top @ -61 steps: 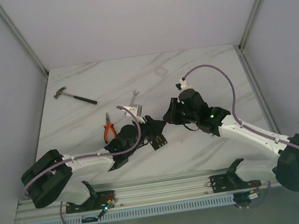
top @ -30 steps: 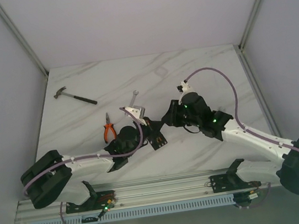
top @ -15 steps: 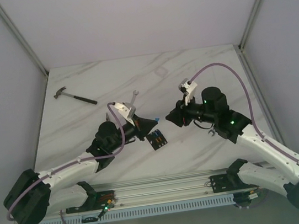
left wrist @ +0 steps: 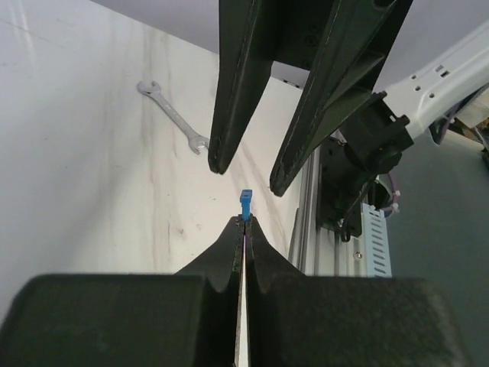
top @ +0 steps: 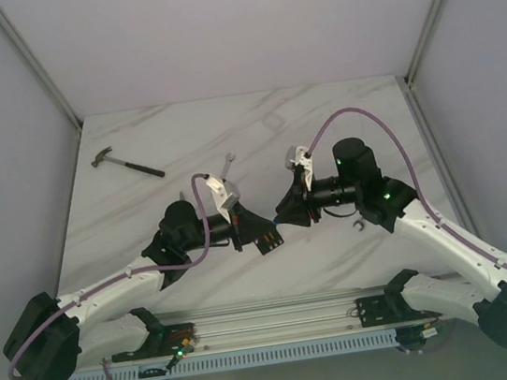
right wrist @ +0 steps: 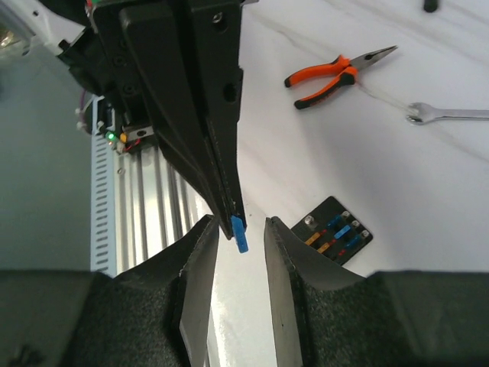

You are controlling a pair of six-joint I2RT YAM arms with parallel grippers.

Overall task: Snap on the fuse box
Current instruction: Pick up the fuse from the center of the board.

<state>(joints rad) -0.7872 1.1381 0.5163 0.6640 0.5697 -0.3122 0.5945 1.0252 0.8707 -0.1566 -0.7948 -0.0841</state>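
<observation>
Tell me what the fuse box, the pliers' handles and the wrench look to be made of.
Fuse box: probably matte black plastic, judging by its dull, moulded surface.
Pliers: the handles wear orange sleeves with black trim, rubber or plastic; the look does not settle which. The jaws look like dark metal.
Wrench: bare metal, silvery with a soft sheen.
</observation>
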